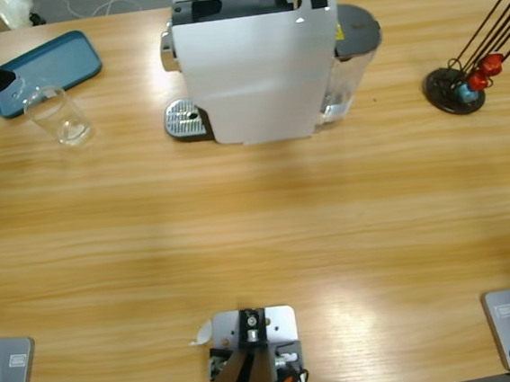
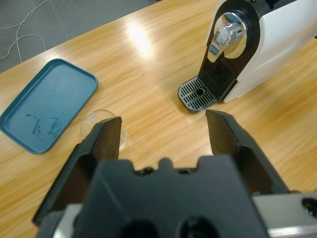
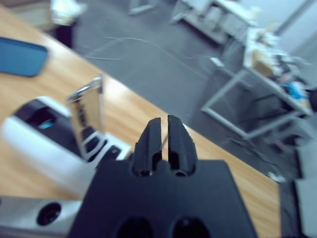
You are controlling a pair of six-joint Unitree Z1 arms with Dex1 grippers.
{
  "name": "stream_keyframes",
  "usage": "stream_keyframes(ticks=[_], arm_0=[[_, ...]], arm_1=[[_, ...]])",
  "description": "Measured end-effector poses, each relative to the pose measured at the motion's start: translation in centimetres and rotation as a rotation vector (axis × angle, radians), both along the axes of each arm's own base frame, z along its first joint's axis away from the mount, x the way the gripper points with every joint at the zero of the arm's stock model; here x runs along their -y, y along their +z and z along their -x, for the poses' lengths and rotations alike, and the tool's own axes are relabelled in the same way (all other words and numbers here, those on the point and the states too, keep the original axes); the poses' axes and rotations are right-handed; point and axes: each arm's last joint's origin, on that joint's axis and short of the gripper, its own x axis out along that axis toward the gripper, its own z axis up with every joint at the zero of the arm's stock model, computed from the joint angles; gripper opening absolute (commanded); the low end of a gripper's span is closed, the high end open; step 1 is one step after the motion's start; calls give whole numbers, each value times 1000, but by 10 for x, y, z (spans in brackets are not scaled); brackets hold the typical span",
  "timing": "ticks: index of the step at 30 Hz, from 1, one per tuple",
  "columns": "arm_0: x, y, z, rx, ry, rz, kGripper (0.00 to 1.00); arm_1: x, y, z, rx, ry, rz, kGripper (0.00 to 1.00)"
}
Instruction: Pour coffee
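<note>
Your wooden surface carries the white coffee machine; the glass beside the teal tray shows no discernible coffee; your left tool is spread above it; your right tool is pressed together.

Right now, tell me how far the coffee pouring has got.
Barely begun. Nothing looks done: the glass beside the blue tray looks empty, and the coffee machine's drip grate is bare. In hand: the left gripper, open, is over the glass. The right gripper is shut and holds nothing. Left: grasp the glass, fill, pour.
</note>
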Motion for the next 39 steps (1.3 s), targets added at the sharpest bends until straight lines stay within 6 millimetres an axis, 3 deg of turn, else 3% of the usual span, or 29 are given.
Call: stream_keyframes(ticks=[4,8,19,29,39], arm_0=[[0,0,0,0,0,0,734],[0,0,0,0,0,0,734],[0,0,0,-2,-7,4,734],[1,0,0,-4,-9,5,734],[1,-1,0,-6,-11,5,734]], arm_1=[[-41,-25,2,8,-35,46,0],[-61,-41,2,-7,-25,81,0],[-73,-51,-3,8,-36,178,0],[-92,-45,-14,41,-35,218,0],[-106,-52,-23,39,-38,226,0]])
